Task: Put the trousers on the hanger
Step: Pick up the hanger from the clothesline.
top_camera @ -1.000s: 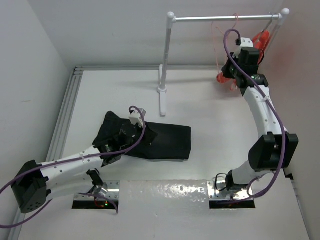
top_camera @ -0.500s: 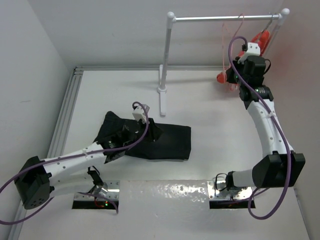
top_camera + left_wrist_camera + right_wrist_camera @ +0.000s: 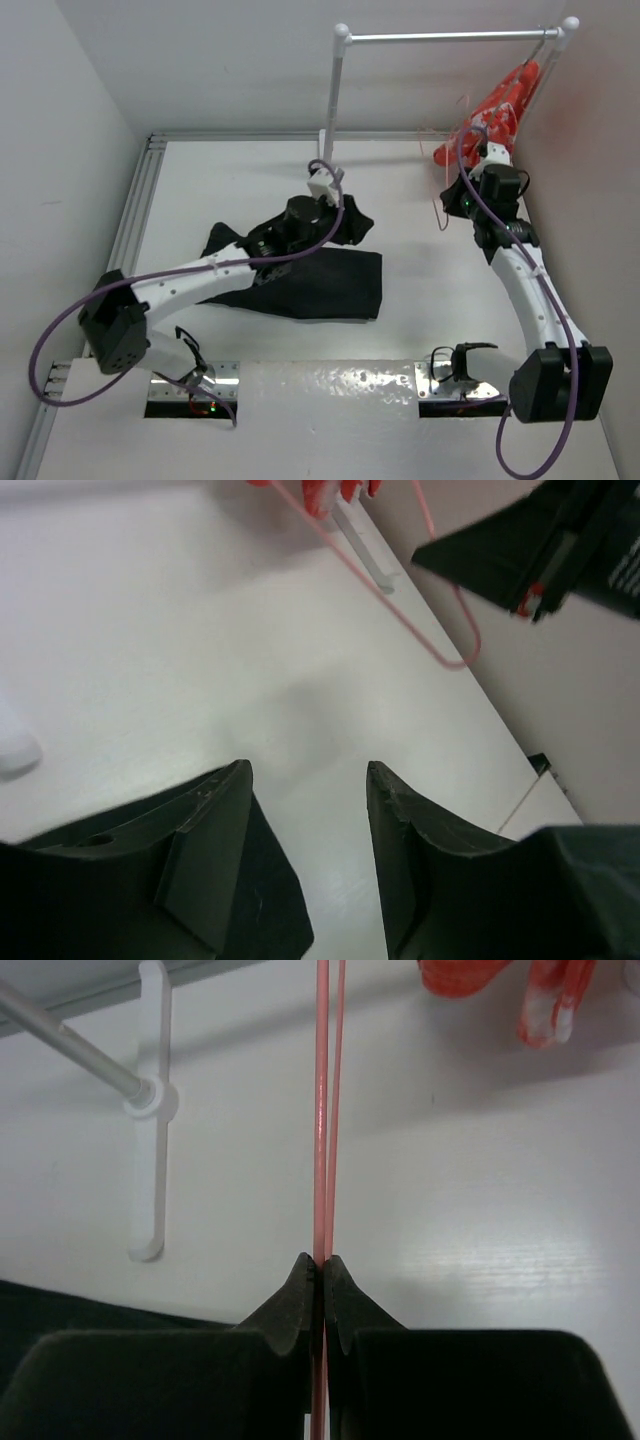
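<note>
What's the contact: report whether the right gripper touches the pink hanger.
Touching. The right wrist view shows the right gripper with its jaws shut on the hanger, whose pink wire runs straight into the seam between them, no gap.

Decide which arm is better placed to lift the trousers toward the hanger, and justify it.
The left. The left gripper stands open well above the trousers, with nothing in its jaws, while the right gripper is shut on the hanger wire, away from the fabric.
</note>
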